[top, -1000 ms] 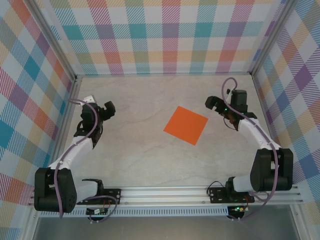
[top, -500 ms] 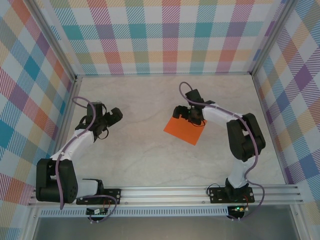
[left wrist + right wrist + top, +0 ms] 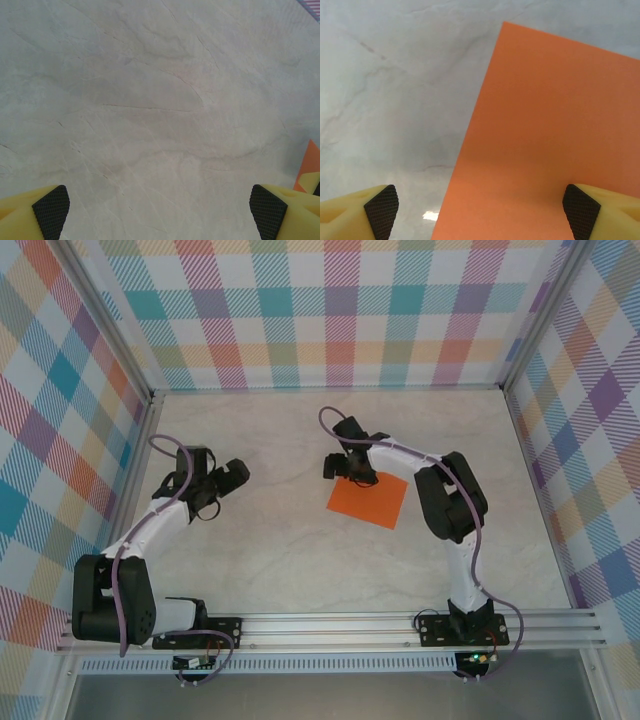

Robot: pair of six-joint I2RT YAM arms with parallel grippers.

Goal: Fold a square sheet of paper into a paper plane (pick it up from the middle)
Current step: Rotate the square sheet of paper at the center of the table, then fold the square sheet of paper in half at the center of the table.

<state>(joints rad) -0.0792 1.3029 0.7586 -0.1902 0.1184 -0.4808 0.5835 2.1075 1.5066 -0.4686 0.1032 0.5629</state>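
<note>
My left gripper (image 3: 233,473) hangs over the bare table (image 3: 270,560), well left of the sheet, with its fingers spread wide and nothing between them. The square sheet of paper (image 3: 368,500) lies flat and unfolded near the table's centre. My right gripper (image 3: 338,466) is above the sheet's far left corner, jaws released and wide apart: one pad (image 3: 382,204) is over the table, the other over the orange paper. It grasps nothing.

The top view looks down from above and behind the arm bases over the whole counter (image 3: 270,540). Both wrist views sit close above it, facing down past their fingers (image 3: 51,205); all three share the square sheet of paper (image 3: 372,502).
</note>
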